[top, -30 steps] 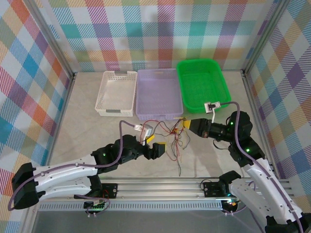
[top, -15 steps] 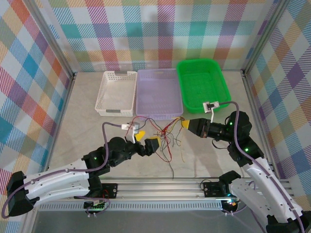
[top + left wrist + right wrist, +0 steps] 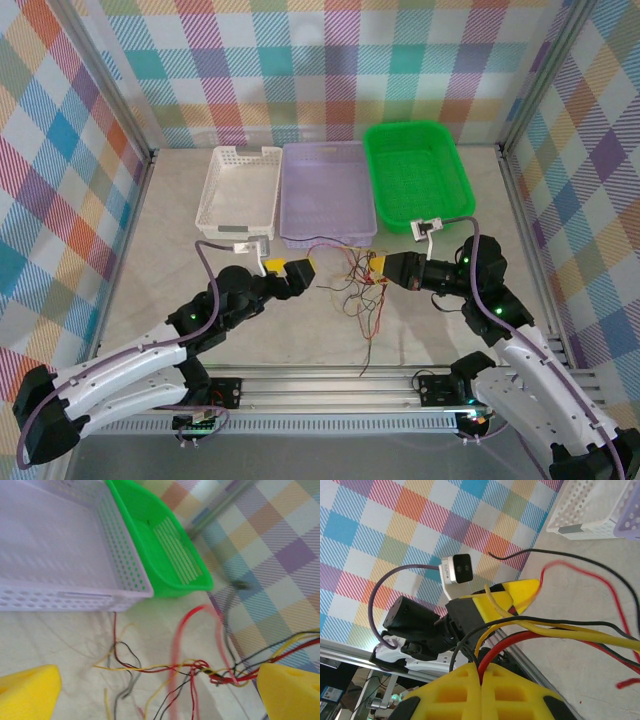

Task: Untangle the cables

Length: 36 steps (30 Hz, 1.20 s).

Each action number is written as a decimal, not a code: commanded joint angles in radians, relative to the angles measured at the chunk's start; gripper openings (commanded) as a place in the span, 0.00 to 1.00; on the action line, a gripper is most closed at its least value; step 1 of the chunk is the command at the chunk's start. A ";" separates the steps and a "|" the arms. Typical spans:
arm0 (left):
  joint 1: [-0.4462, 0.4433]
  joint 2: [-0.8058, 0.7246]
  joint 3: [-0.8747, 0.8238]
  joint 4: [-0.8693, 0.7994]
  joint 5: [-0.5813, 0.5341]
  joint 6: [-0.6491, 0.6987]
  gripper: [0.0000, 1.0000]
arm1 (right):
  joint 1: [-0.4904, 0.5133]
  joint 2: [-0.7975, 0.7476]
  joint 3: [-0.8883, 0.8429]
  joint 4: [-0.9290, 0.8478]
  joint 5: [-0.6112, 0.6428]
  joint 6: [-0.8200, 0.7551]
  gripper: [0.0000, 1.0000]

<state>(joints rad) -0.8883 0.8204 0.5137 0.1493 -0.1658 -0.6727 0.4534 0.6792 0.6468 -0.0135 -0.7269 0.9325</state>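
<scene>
I read the cables (image 3: 352, 283) as thin, glossy plastic-sheathed wire. The green tray (image 3: 372, 180), lavender tray (image 3: 325, 238) and white basket (image 3: 235, 231) look like perforated plastic with a slight sheen. The table (image 3: 170, 250) is matt and mottled, the rail (image 3: 330, 385) brushed metal, and the finger pads (image 3: 455, 692) matt yellow and ribbed.

1. Your left arm (image 3: 130, 358) lies folded low. Its white forearm runs forward and to the right, up to a dark wrist that points right.
2. Your left gripper (image 3: 288, 270) has its jaws spread wide. In its wrist view the two yellow fingers (image 3: 27, 692) sit at opposite bottom corners.
3. Your right arm (image 3: 535, 365) comes up from the near right, bends at the elbow, and turns its wrist to the left.
4. Your right gripper (image 3: 378, 265) is pressed closed, its yellow pads (image 3: 455, 690) meeting flat and pinching the cables (image 3: 560, 627).
5. The two grippers face each other tip to tip, level and apart.
</scene>
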 commanded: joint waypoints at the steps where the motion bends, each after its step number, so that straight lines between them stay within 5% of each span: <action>1: 0.006 0.003 -0.014 0.128 0.100 -0.071 1.00 | 0.011 -0.004 0.013 0.070 -0.029 -0.010 0.00; 16: 0.028 0.038 -0.008 0.105 0.149 -0.068 0.97 | 0.036 0.012 0.027 0.076 -0.026 -0.022 0.00; 25: 0.029 0.043 -0.013 0.122 0.187 -0.038 0.52 | 0.045 0.023 0.037 0.084 -0.015 -0.024 0.00; 32: 0.048 0.023 -0.002 0.086 0.191 -0.014 0.00 | 0.047 0.005 0.034 0.050 0.009 -0.042 0.00; 36: 0.075 -0.028 0.006 0.029 0.180 -0.011 0.00 | 0.047 -0.015 0.031 0.004 0.045 -0.067 0.00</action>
<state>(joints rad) -0.8368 0.8368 0.5068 0.2119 0.0181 -0.7021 0.4923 0.6899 0.6472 -0.0006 -0.7109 0.9073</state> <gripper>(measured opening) 0.048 0.064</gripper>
